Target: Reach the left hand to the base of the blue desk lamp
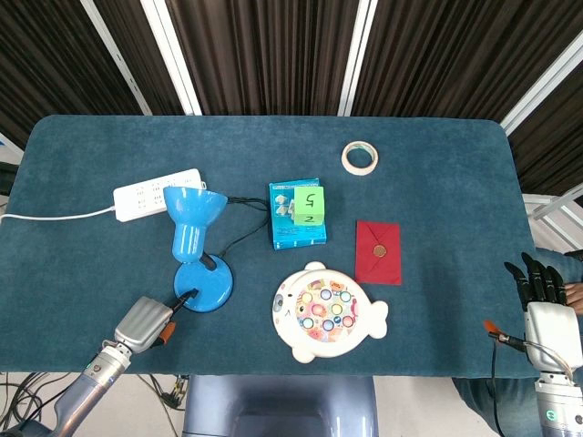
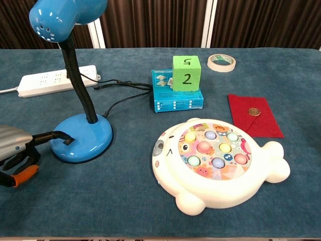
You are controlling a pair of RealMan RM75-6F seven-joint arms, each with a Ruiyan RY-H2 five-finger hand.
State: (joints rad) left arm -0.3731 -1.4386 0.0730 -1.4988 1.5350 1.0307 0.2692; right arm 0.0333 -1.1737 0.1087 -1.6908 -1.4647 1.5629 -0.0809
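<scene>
Left hand [image 2: 17,150] was at the table's near-left edge, empty, one fingertip on the blue desk lamp's base [image 2: 85,138]; reach looked essentially done.

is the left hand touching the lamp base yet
Touching. In the chest view, a dark fingertip of the left hand lies on the near-left top of the lamp base, over its switch, with no gap showing; the head view agrees.
</scene>
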